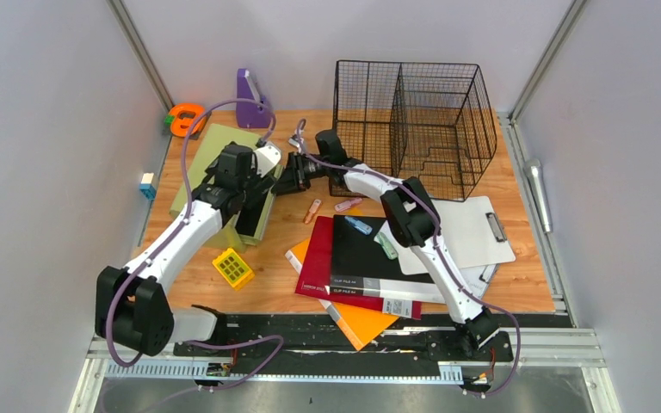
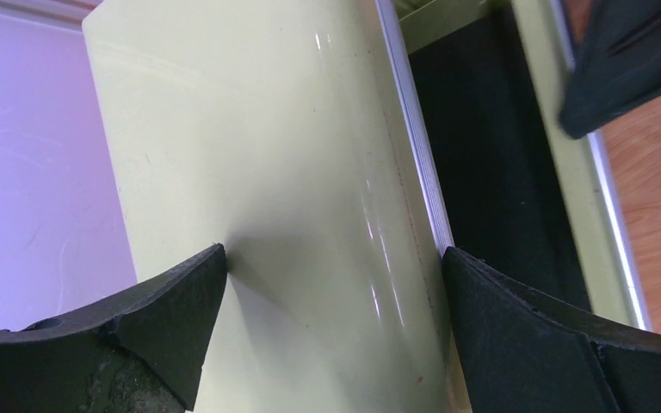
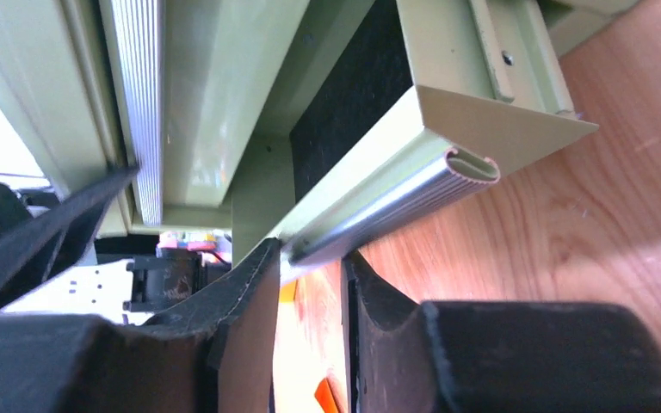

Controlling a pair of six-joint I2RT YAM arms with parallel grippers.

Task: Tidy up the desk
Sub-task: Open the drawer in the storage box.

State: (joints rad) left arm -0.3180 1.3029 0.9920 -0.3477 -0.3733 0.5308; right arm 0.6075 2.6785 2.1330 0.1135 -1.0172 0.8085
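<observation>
The desk [image 1: 521,284] is a light-brown wood tabletop. A pale green case [image 1: 211,155] lies at its back left, open, with a black lining [image 1: 250,225]. My left gripper [image 1: 254,188] is open across a pale green panel of the case [image 2: 293,172], with a fingertip [image 2: 211,267] on each side; the gripper's midpoint shows in the left wrist view [image 2: 334,262]. My right gripper [image 1: 291,178] reaches in from the right and is shut on the case's aluminium rim [image 3: 396,202]; it also shows in the right wrist view [image 3: 310,267].
A black wire basket [image 1: 413,112] stands at the back. A purple stand [image 1: 252,99] and an orange tape dispenser [image 1: 185,119] are back left. A clipboard [image 1: 473,228], black, red and orange folders [image 1: 366,258], small clips [image 1: 349,204] and a yellow block [image 1: 232,268] lie in the middle.
</observation>
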